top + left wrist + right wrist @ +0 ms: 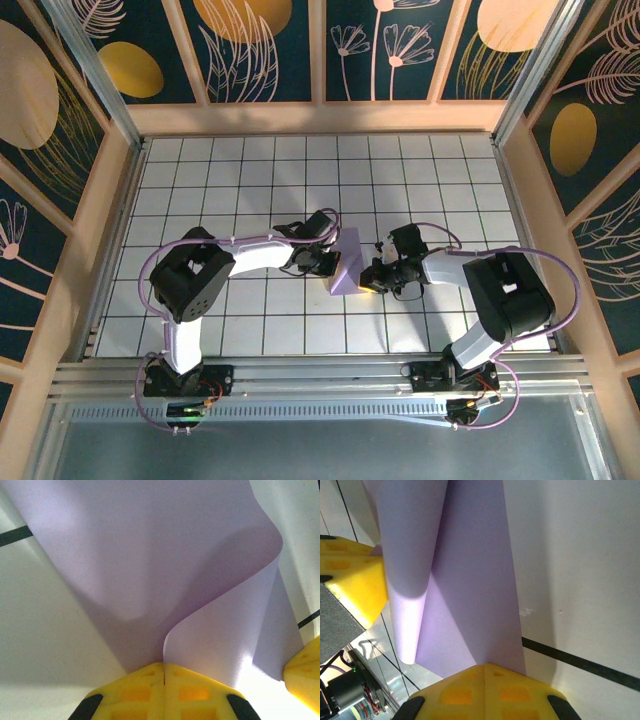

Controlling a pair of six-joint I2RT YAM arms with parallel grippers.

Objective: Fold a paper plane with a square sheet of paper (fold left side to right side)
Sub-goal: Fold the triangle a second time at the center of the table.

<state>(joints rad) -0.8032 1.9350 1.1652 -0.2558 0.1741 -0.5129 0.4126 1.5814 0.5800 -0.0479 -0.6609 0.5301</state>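
While both arms reach inward over the white gridded tabletop point(250, 180), the square sheet of paper point(349, 262) sits between them near the middle, somewhat closer to the near edge than to the far wall. From above it looks like a narrow lavender wedge, lifted and bent rather than flat, with its near end wider than its far tip. The left end effector point(322, 262) meets its left side. The right end effector point(374, 274) meets its near right corner.

In the left wrist view, the left end effector's yellow fingers point(135, 692) are pressed together with no gap. The paper runs down into the seam between them, so this end effector is clenched on the sheet. Above the fingers the paper rises in a loose S-curve, with one flap rolling over to the right and shading the layer beneath. A yellow fingertip of the other arm sits at the paper's lower right corner.

In the right wrist view, the right end effector's fingers point(455, 695) also meet flush, grasping an edge of the sheet. One layer stretches away flat on the tile. A second layer curls up as a rounded roll to its left, with the left arm's yellow finger against it. A black grid line point(580, 664) crosses the tile just right of the sheet.
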